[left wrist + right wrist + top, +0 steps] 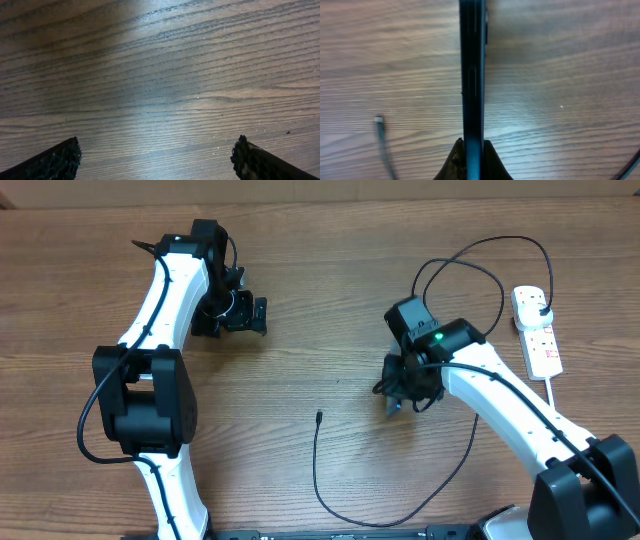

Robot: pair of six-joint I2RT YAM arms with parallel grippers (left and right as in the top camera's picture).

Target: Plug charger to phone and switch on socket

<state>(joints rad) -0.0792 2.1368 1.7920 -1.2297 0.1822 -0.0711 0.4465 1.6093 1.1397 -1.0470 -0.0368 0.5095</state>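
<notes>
Where right gripper (pixel 473 154) clamps phone (pixel 472 70), thin dark edge shows.

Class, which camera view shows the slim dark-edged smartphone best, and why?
The right wrist view: the slim dark-edged smartphone spans it edge-on, pinched in the right gripper. Overhead, that gripper hides nearly all of it. The left wrist view shows only brown wooden table and the open left gripper.
</notes>
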